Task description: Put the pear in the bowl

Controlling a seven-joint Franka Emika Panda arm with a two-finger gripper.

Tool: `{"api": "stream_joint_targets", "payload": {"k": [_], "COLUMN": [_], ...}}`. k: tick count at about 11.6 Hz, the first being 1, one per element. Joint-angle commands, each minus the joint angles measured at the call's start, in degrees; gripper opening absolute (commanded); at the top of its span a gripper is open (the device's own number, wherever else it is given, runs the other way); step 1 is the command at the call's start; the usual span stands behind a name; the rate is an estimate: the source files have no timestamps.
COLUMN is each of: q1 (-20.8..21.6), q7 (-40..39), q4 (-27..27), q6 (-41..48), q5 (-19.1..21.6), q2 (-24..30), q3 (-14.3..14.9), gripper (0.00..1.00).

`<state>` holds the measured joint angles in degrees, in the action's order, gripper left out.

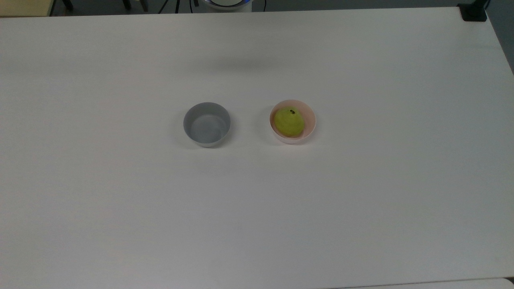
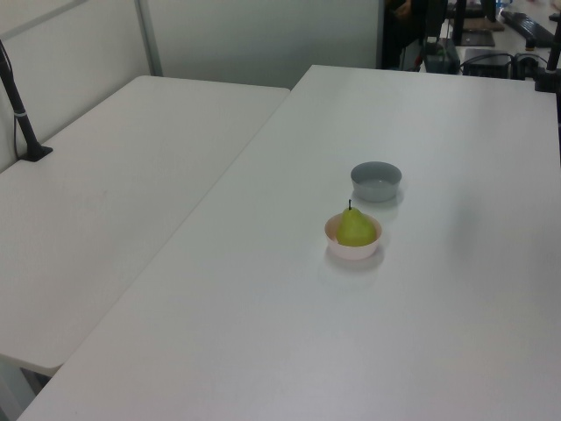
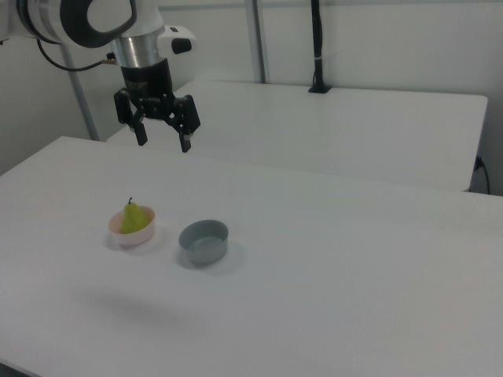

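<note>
The small yellow-green pear [image 1: 288, 121] with its short dark stem sits upright inside the small round pale pink bowl [image 1: 310, 121], resting on the bowl's floor with its stem pointing up, as the left view [image 2: 354, 228] and the right view [image 3: 134, 217] both show. Judging by this, the placing looks done: the fruit is in the right dish and nothing holds it.

The arm's black two-finger gripper [image 3: 163, 133] hangs high above the white worktop [image 1: 361, 200], its fingers [image 3: 185, 140] spread wide apart and holding nothing. The pear and its bowl lie well below the fingers and somewhat toward the right view's left of them, well apart from both fingertips. The small round grey bowl [image 3: 203, 240] stands empty just beside the pink one, also far beneath the fingers.

What may be left, as a judgement, is only for the arm to settle away from the bowls; the pear itself needs no further handling.
</note>
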<state>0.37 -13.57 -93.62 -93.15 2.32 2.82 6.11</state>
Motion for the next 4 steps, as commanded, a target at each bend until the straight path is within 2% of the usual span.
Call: {"api": "stream_joint_targets", "payload": {"k": [1,4], "q1": [1.9,2.0], "q7": [-0.3,1.4], "q4": [-1.0,-1.2], "q6": [-1.8,-1.9], "q5": [-0.6,-0.6], "q2": [-0.4,-0.3], "q3": [1.4,1.2], "gripper": [1.00,1.00]}}
